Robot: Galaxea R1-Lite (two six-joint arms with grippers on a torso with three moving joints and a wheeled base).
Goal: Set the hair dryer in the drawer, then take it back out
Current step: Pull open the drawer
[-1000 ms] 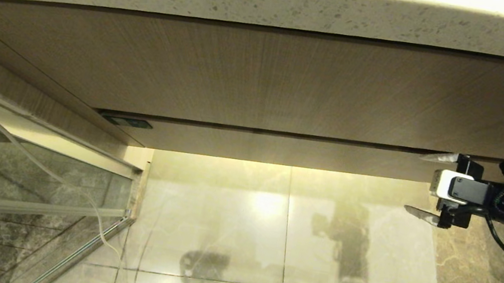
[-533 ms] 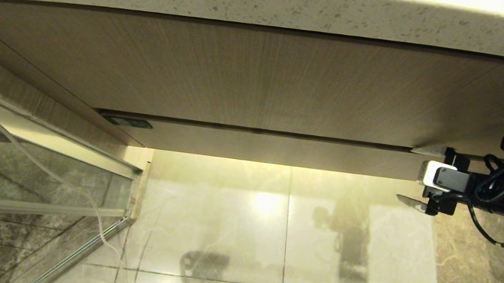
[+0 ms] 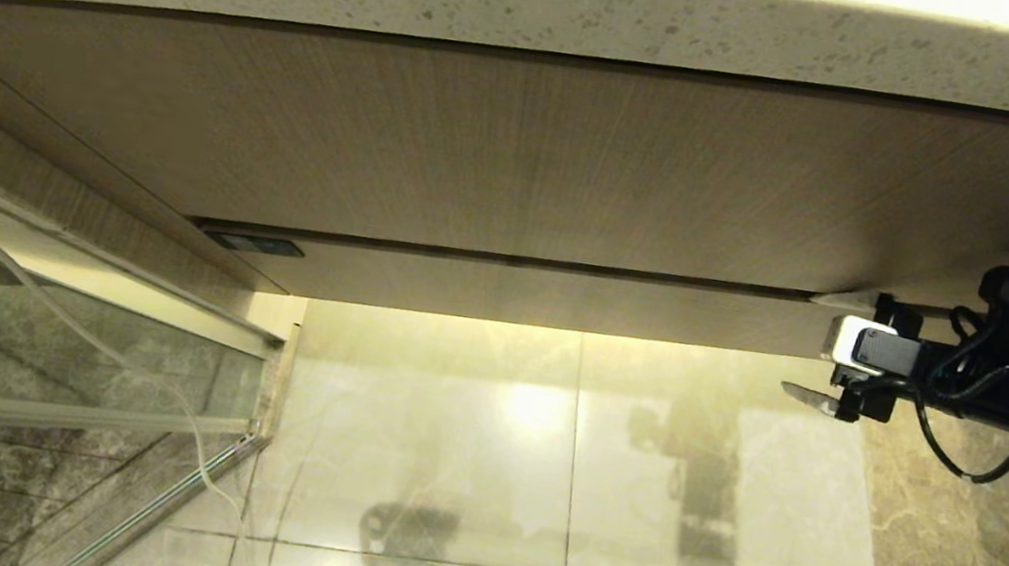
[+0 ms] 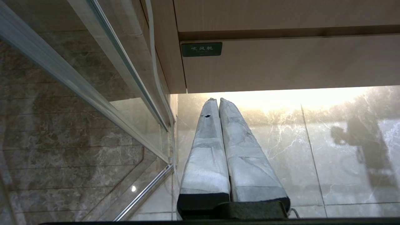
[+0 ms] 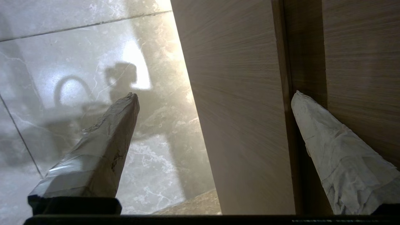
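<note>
The drawer (image 3: 543,295) is shut; only its narrow wood-grain front shows under the taller panel (image 3: 525,155). My right gripper (image 3: 804,343) is open at the front's right end. One finger lies at the seam above the front and the other hangs below it. In the right wrist view the drawer front (image 5: 237,109) runs between the spread fingers (image 5: 106,140) of the right gripper (image 5: 215,94). My left gripper (image 4: 217,100) is shut and empty, low over the floor, pointing at the left end of the drawer front (image 4: 281,62). The hair dryer is out of view.
A speckled stone countertop (image 3: 548,7) overhangs the panel. A glass partition (image 3: 48,353) with a white cable (image 3: 56,303) stands at the left. A dark label (image 3: 253,243) marks the drawer's left end. Glossy tiled floor (image 3: 536,470) lies below.
My right gripper has moved left and slightly down along the drawer front. Its upper finger now sits at the seam. The drawer has not moved.
</note>
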